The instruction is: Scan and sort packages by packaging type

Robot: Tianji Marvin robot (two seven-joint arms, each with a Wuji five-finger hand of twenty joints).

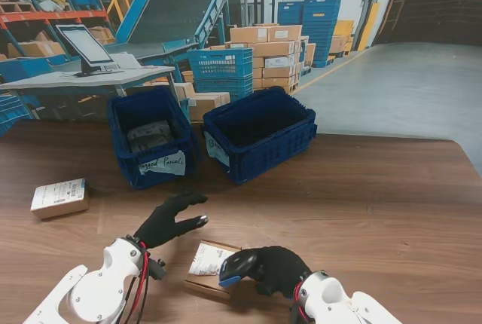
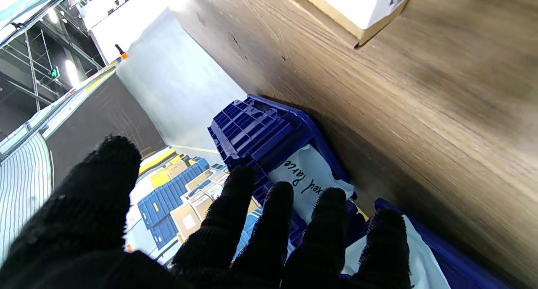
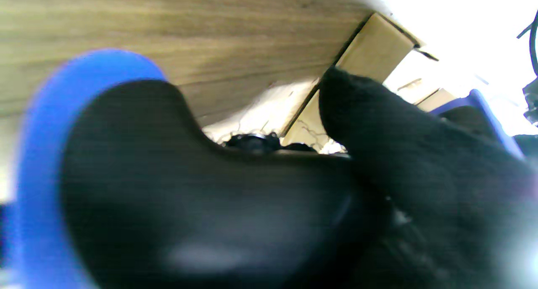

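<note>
Bench (image 1: 361, 203): your stand view shows two blue crates; the left crate (image 1: 151, 137) holds grey parcels, the right crate (image 1: 260, 132) looks dark inside.
Crate label (image 2: 309, 177): handwriting shows in your stand view and left wrist view.
Boxes: a labelled cardboard box (image 1: 207, 265) lies near you between the hands; a second box (image 1: 60, 197) sits far left.
Left hand (image 1: 167, 218): fingers spread, holding nothing.
Right hand (image 1: 280, 267): closed around a blue-and-black scanner (image 1: 237, 266), over the box.

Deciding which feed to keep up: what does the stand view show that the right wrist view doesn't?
Only the stand view: both blue bins, the second box far left, and the open left hand. Only the right wrist view: a blurred close-up of a fingertip near the label. Both: the right hand holding the blue-and-black scanner over the labelled box on the table.
</note>
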